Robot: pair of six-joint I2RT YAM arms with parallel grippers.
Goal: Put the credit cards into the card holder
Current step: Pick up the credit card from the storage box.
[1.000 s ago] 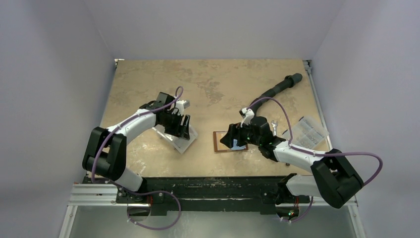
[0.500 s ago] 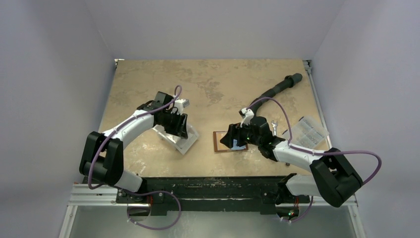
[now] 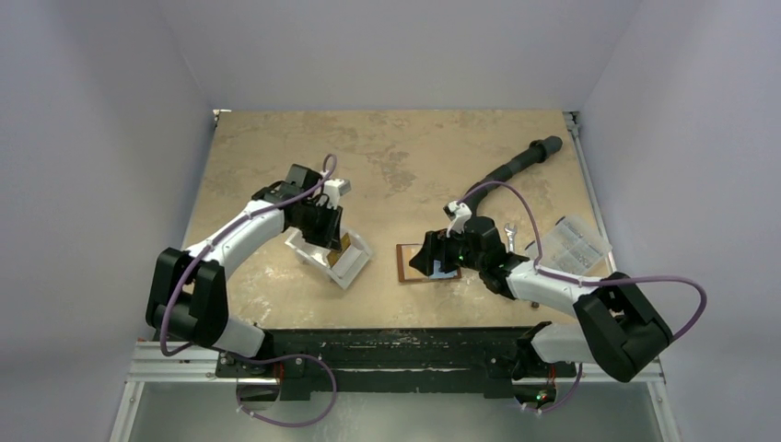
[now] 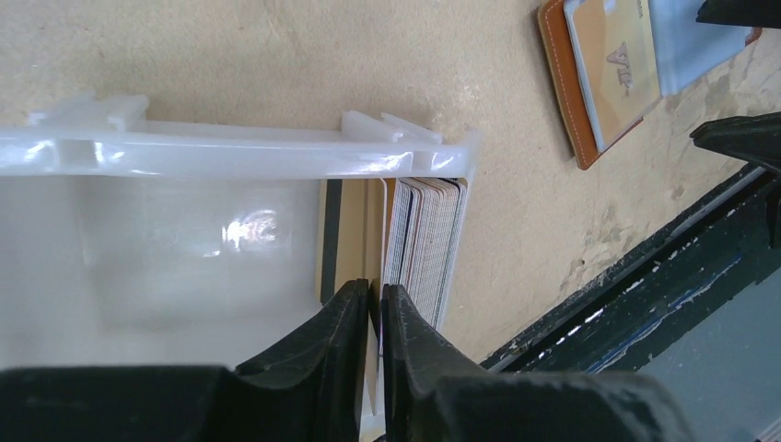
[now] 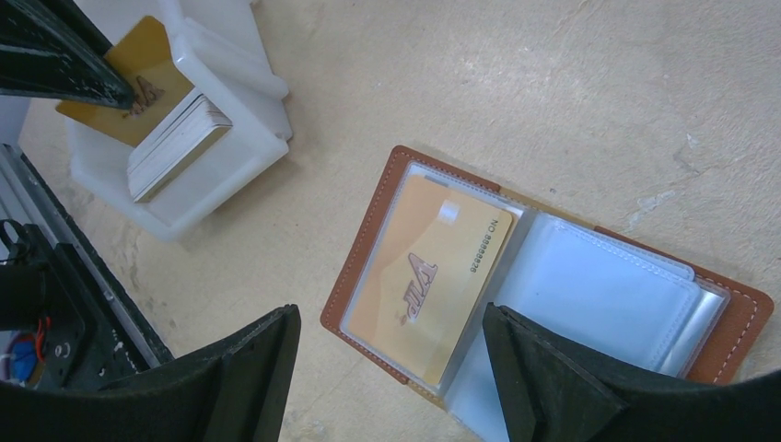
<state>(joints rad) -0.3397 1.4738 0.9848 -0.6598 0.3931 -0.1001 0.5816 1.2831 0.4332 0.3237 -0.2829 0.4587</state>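
The brown card holder (image 3: 405,264) lies open on the table, with a gold VIP card (image 5: 425,273) in its left clear pocket and empty pale pockets (image 5: 599,295) to the right. My right gripper (image 3: 440,261) hovers open over it, empty, its jaws wide apart (image 5: 389,318). My left gripper (image 3: 324,230) is shut on a gold credit card (image 5: 129,92), held upright just above the white plastic box (image 3: 345,269). The left wrist view shows the fingertips (image 4: 355,304) pinching the card's edge (image 4: 357,235). A stack of cards (image 4: 424,235) stands on edge in the box.
A black hose (image 3: 523,161) lies at the back right. A clear printed packet (image 3: 576,241) and a small metal tool (image 3: 509,232) lie right of the card holder. The black front rail (image 3: 396,345) runs along the table's near edge.
My left gripper has risen a little and drawn a gold card up out of the box, whose white end wall now shows. The right arm has not moved.
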